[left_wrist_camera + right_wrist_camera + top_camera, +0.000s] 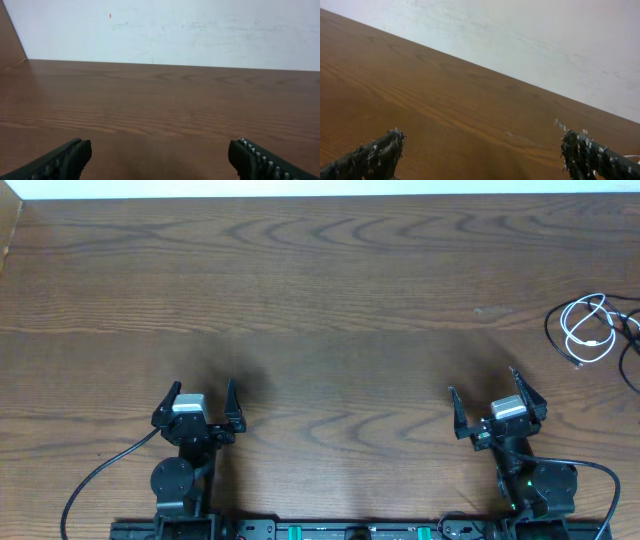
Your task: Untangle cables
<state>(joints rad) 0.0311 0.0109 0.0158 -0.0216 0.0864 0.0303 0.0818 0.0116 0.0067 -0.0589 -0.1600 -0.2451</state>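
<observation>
White cable [588, 330] and black cable [548, 328] lie together at the table's [320, 280] right edge.
Left gripper [204, 386] and right gripper [484, 382] are spread wide, holding nothing, at the near edge.

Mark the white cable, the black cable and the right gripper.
white cable [588, 325]: overhead, on its loops.
black cable [549, 330]: overhead, on its left arc.
right gripper [484, 383]: overhead, midway between the open fingertips.

Cables [592, 330] tangled — table [320, 280] R edge; untouched
</observation>
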